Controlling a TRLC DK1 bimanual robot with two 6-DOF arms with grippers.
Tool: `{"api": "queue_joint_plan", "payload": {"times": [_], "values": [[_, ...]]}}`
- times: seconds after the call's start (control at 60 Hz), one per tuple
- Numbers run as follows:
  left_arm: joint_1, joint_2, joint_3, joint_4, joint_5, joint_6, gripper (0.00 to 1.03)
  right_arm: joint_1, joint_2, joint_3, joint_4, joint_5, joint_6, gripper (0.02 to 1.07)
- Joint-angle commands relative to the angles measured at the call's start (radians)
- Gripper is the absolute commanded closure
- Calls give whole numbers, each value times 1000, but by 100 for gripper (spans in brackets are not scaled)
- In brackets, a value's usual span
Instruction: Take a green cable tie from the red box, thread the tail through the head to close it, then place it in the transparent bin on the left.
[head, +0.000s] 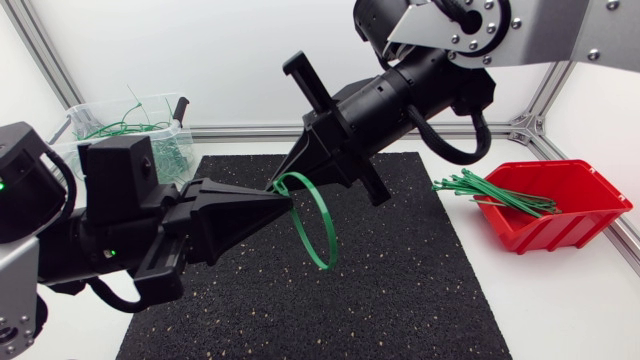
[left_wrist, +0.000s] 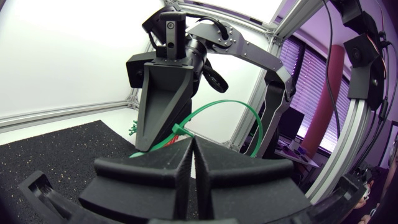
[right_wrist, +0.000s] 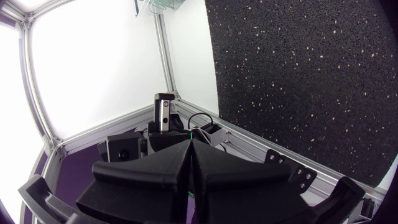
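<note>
Above the mat, left jaws and right jaws each pinch the green cable tie

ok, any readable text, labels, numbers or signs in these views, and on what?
None readable in any view.
No print shows on the red box, the transparent bin, the black mat, the green cable tie, the left pincer or the right pincer.

Right arm: silver-grey link, black joints, round plate with small silver screws. Thick black cable loops beside wrist.
Left arm: black housings, green light, black hose underneath.
Left gripper, right gripper: matte black wedges.
</note>
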Motion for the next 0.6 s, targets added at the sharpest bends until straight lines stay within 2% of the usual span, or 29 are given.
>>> {"api": "queue_joint_plan", "payload": {"times": [0.0,0.1,0.233,0.333,0.4,0.433,0.5,0.583], "values": [[5,-29,11,52,37,-6,100,11,-24,-30,17,29,-3,98],[56,-18,24,15,65,3,100,-3,-72,-31,17,0,-29,72],[168,-1,73,-106,173,26,100,-66,-115,-53,14,-12,-58,59],[272,20,131,-215,242,57,100,-119,-130,-90,8,-9,-108,37],[306,39,180,-359,239,141,100,-153,-127,-114,1,11,-145,21],[321,50,215,-483,206,232,100,-171,-116,-119,-16,32,-177,14],[349,71,267,-637,117,341,100,-204,-89,-119,-54,98,-253,8],[423,116,323,-755,52,423,100,-239,-69,-117,-91,184,-306,6]]}}
